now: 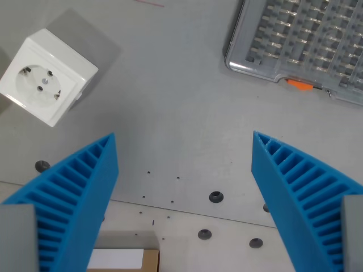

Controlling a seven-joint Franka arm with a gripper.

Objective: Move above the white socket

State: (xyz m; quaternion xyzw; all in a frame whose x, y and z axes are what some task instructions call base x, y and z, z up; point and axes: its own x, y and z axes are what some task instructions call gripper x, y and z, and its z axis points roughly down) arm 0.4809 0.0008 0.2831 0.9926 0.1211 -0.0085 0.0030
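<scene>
The white socket (46, 75) is a white cube with a round two-pin outlet on its top face. It sits on the grey table at the wrist view's upper left. My gripper (183, 139) is open, with its two blue ribbed fingers (76, 195) spread wide at the bottom of the view and nothing between them. The socket lies above and to the left of the left finger, apart from it.
A clear plastic compartment box (300, 42) with an orange latch (299, 85) lies at the upper right. Several dark screw holes (215, 196) dot the table near the bottom. A cardboard piece with a white label (122, 259) shows at the bottom edge.
</scene>
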